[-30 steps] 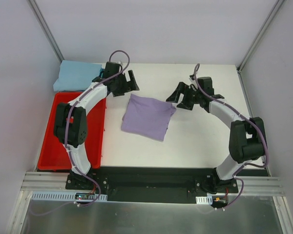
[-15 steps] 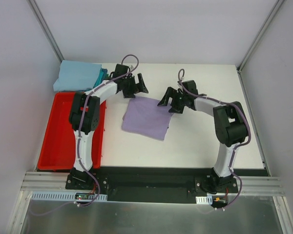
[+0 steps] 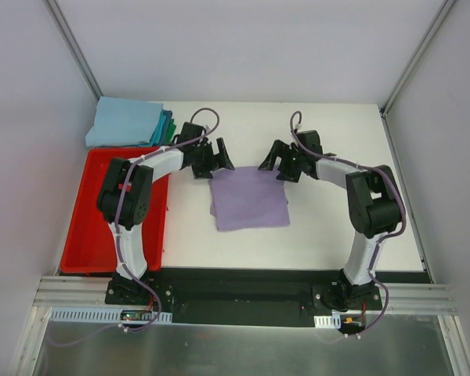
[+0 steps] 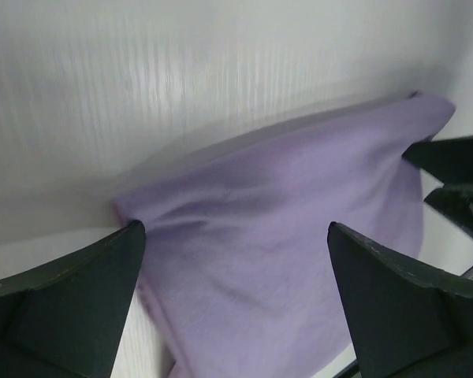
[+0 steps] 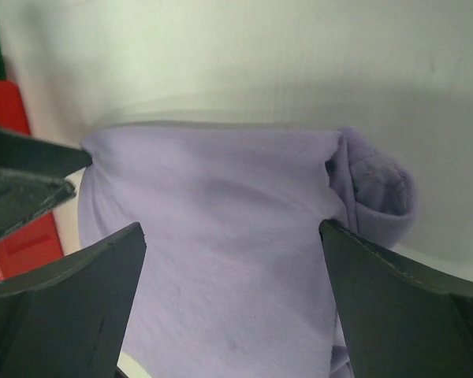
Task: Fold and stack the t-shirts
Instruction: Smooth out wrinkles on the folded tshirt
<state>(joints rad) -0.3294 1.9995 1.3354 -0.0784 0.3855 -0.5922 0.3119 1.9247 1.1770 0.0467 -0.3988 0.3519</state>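
Right now the lavender t-shirt (image 3: pixel 249 200) lies folded flat mid table (image 3: pixel 337 227), w/ both grippers at its far edge: left gripper (image 3: pixel 214 163) by the far-left corner, right gripper (image 3: pixel 280 166) by the far-right. Each has its jaws spread wide, nothing held. Cloth looks light, soft, limp — prob. sags and unfolds if lifted by one layer. Best bet: pinch thru all layers at both far corners, lift together — then over to the folded stack (image 3: pixel 129 123) far left, beyond the red bin (image 3: pixel 86 227).

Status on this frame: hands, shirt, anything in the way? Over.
Left hand and right hand open, over purple shirt's far corners. Shirt folded, lying flat, not yet on stack. Nothing blocking.
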